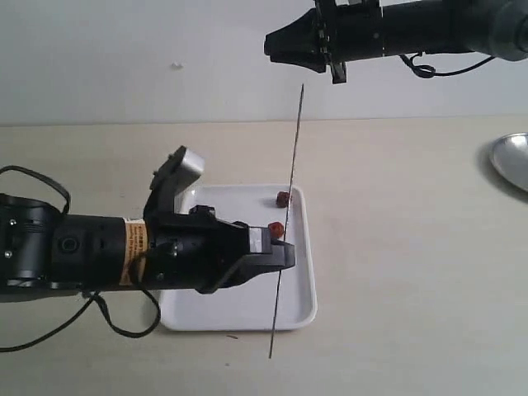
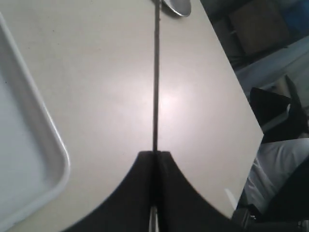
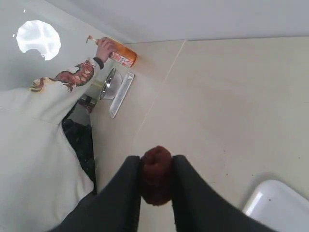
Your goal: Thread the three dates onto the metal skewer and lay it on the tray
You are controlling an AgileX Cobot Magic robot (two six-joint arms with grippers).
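My left gripper (image 1: 286, 254) is shut on the metal skewer (image 1: 289, 206), holding the thin rod above the white tray (image 1: 239, 318). In the left wrist view the skewer (image 2: 155, 87) runs straight out from the closed fingertips (image 2: 145, 162). Two reddish dates lie on the tray, one (image 1: 283, 198) near its far right corner and one (image 1: 275, 230) right beside the skewer; whether that one is pierced I cannot tell. My right gripper (image 1: 272, 45) hovers high, beyond the skewer's far tip. It is shut on a dark reddish-brown date (image 3: 156, 174) held between its fingers (image 3: 126, 188).
A round silver dish (image 1: 513, 161) sits at the table's right edge, also seen as the dish (image 2: 176, 6) past the skewer's end. The right wrist view shows a tray corner (image 3: 280, 203) and a person in a white hoodie (image 3: 43, 145). Black cables trail off the left arm.
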